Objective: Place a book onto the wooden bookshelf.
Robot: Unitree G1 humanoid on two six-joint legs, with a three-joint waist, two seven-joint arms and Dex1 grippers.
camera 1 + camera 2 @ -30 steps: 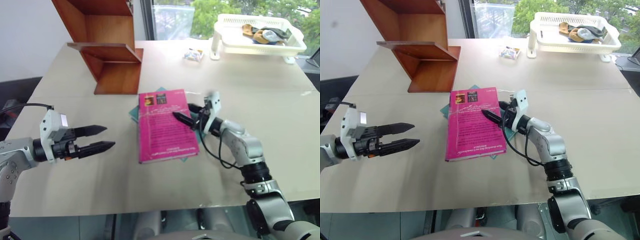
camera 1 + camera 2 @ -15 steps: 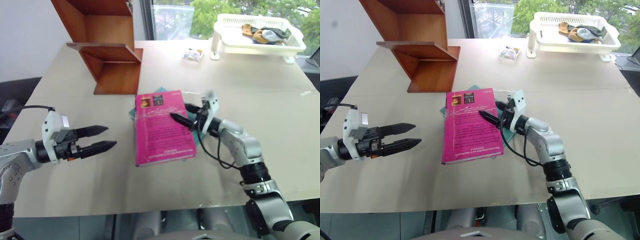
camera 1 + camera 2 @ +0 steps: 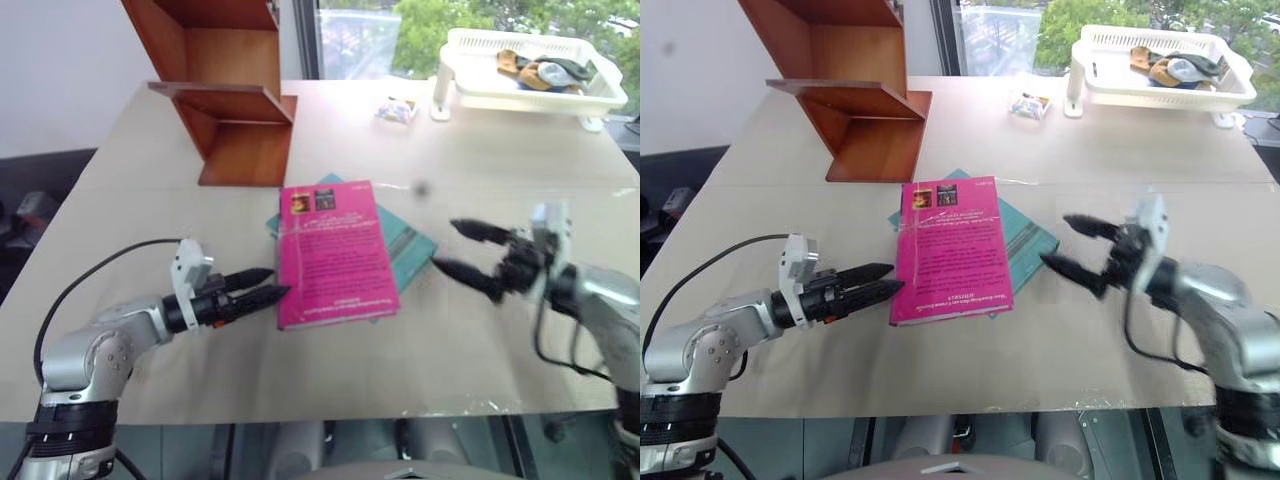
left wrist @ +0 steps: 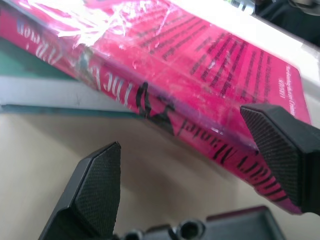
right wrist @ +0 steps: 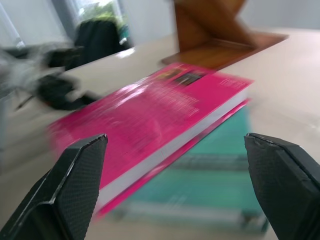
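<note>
The magenta-pink book [image 3: 335,255] lies flat on the table, on top of a teal book [image 3: 408,240]. My left gripper [image 3: 278,282] is open and low at the pink book's left edge, near its front corner. In the left wrist view the book's spine [image 4: 165,115] runs between the two fingers [image 4: 97,190], one on the table side and one over the cover. My right gripper [image 3: 443,245] stands open and empty to the right of both books, pointing at them. The wooden bookshelf [image 3: 235,100] stands at the back left of the table.
A white plastic basket [image 3: 530,90] holding several small items stands at the back right. A small packet [image 3: 397,110] lies left of it. A black cable [image 3: 110,265] loops from my left arm. The table's front edge [image 3: 320,415] is close below the grippers.
My right gripper has pulled off the pink book and back to the right. My left gripper has moved right and down to the book's left edge. The book slid slightly left.
</note>
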